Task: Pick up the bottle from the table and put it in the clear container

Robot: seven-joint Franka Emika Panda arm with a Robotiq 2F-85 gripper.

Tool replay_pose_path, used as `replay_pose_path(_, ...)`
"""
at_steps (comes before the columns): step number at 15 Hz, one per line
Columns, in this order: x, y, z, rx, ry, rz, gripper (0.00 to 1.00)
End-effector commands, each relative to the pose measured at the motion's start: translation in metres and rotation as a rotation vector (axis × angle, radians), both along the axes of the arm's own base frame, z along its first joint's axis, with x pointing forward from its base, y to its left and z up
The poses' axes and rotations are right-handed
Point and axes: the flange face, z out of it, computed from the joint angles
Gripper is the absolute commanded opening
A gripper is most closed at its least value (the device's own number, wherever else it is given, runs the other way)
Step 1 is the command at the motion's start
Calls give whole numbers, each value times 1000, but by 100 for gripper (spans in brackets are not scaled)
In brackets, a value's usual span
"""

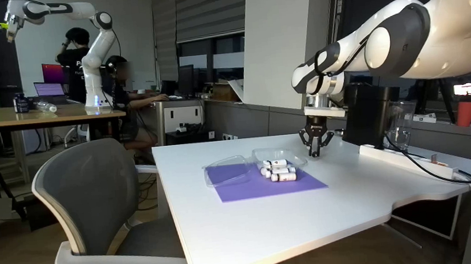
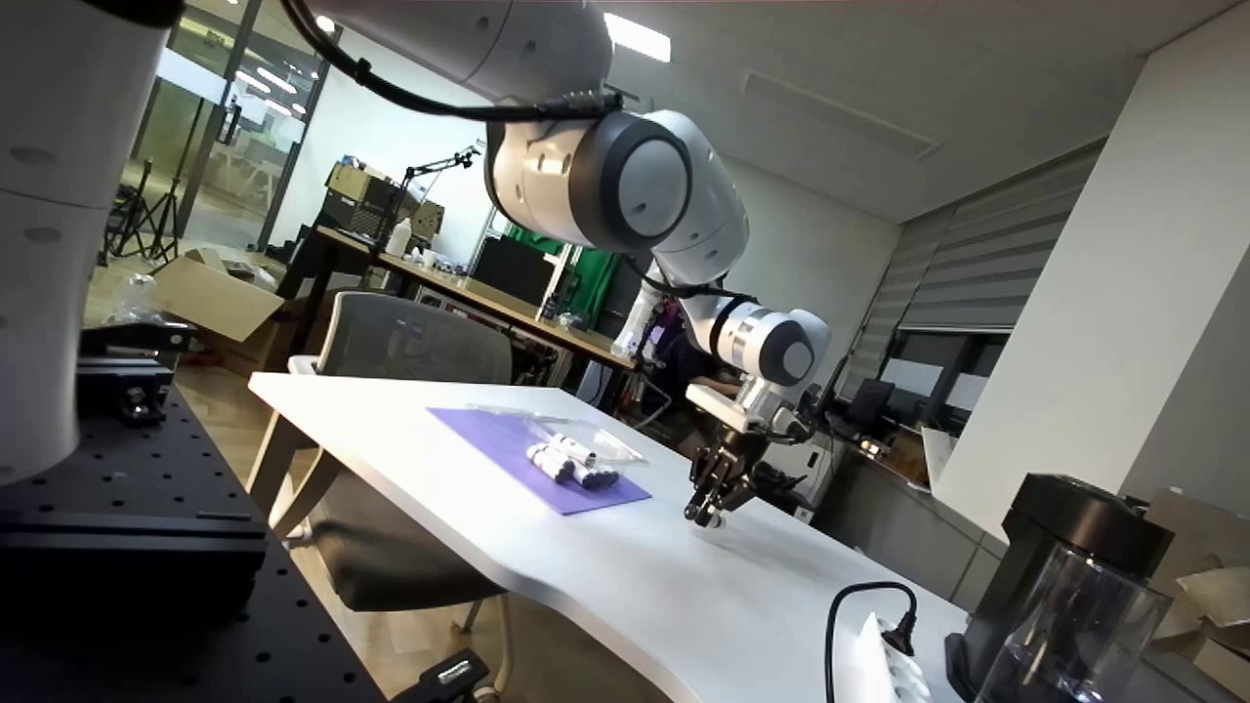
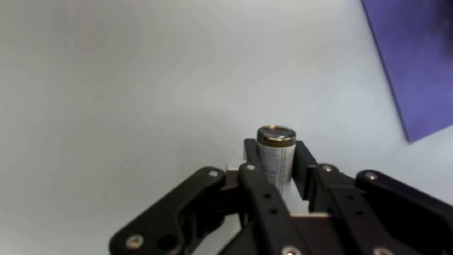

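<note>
Wrist view, from the left: a black finger pad [image 3: 251,150], the small bottle [image 3: 276,159], then the opposite pad. Both pads meet the bottle's sides, so the gripper [image 3: 276,146] has it clamped. A white label wraps the bottle, its rows of fine dark print too blurred to read, and a shiny brown end faces the camera. Further right, well apart from it, lies the purple mat [image 3: 417,71].

For other lettering, again left to right in an exterior view: a person [image 1: 71,70] at the back wears a black shirt with white letters, of which little more than a P comes through. On the white desk [image 1: 272,233], a clear plastic lid [image 1: 227,171] lies partly over the mat. Just beside it, several white bottles [image 1: 284,177] are heaped at the clear container [image 1: 298,158]; their labels are too small to read, and I cannot tell whether all lie within its walls.

In that same view the white Franka arm [image 1: 419,47] enters from the right, stretches leftward and bends at the wrist, so the gripper points down between the clear container and a black upright appliance [image 1: 365,114]. In both exterior views the fingertips are close to the desktop, apart from the clear container; whether the small bottle touches the desk I cannot tell.
</note>
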Motion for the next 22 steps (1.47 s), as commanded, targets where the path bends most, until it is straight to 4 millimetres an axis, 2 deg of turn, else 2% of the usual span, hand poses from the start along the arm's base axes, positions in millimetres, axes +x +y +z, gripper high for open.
replay_pose_path(1,4,22,55,63,20,74,7)
replay_pose_path(4,11,48,88,73,6,193,7)
replay_pose_path(7,13,76,109,41,13,394,7)
replay_pose_path(10,13,90,125,20,32,573,7)
replay_pose_path(13,12,94,136,9,49,754,7)
replay_pose_path(14,12,93,140,8,53,816,7)
replay_pose_path(15,14,96,125,13,31,730,27)
replay_pose_path(17,14,95,130,14,31,789,27)
replay_pose_path(22,14,94,129,15,33,809,27)
